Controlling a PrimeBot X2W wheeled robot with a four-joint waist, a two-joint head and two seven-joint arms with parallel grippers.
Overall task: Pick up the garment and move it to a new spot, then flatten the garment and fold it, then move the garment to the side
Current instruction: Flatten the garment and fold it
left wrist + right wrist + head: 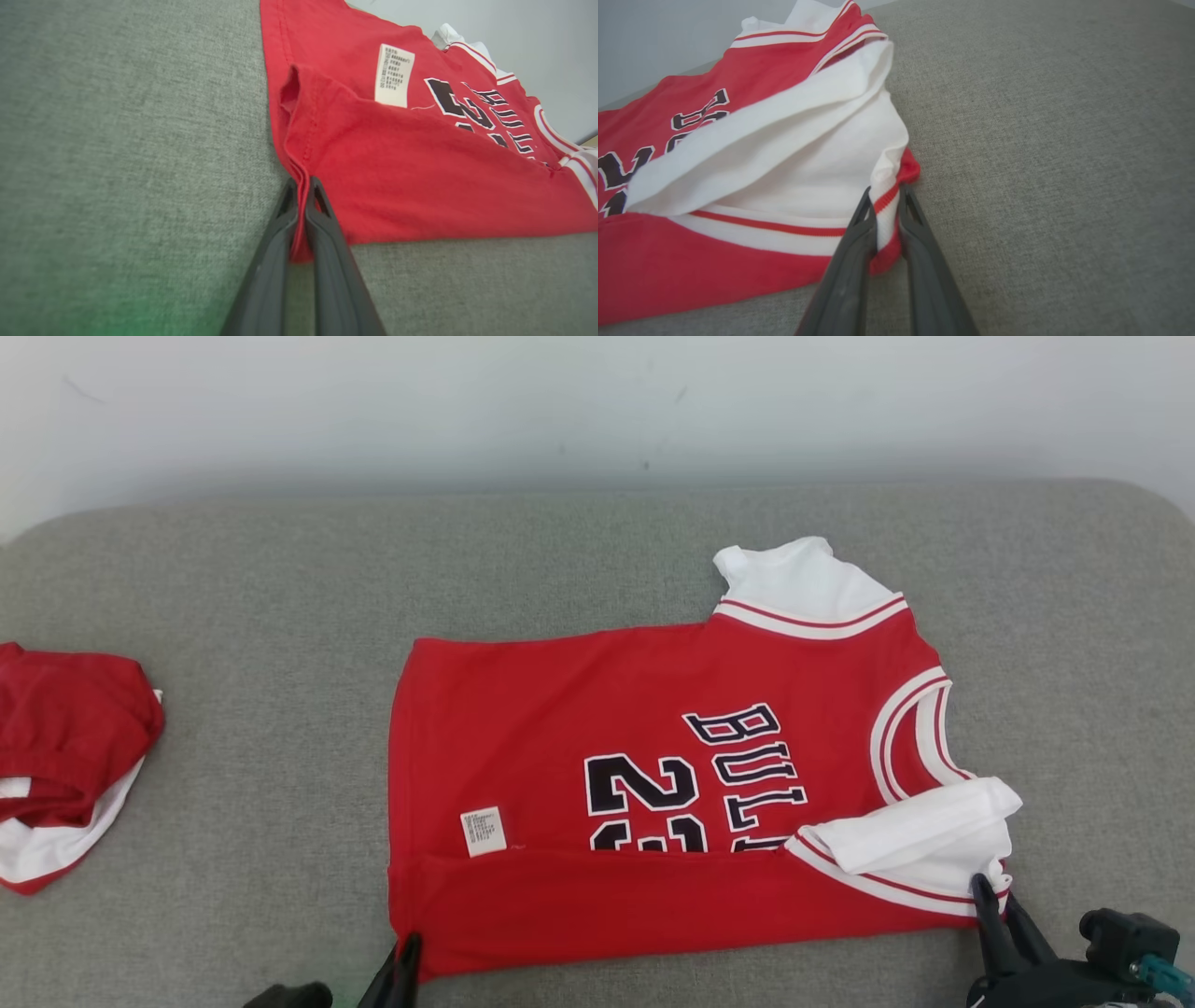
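Our left claw [302, 183] is pinched tight on the near left corner of the jersey [597, 709], and our right claw [885, 192] on its near right sleeve. The jersey lies mid-table [280, 579] with its near side folded over its front. We should probably lift both corners evenly and keep the edge taut while folding it far.

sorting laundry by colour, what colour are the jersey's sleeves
The short fabric sleeves are white; best in right wrist view.

The left tool [302, 184] and right tool [885, 193] each have two long, matte dark grey fingers [331, 261], tapering, with a small cut-out near each tip. Beside the right tool sits a black blocky housing [1116, 933] carrying a teal connector [1164, 977].
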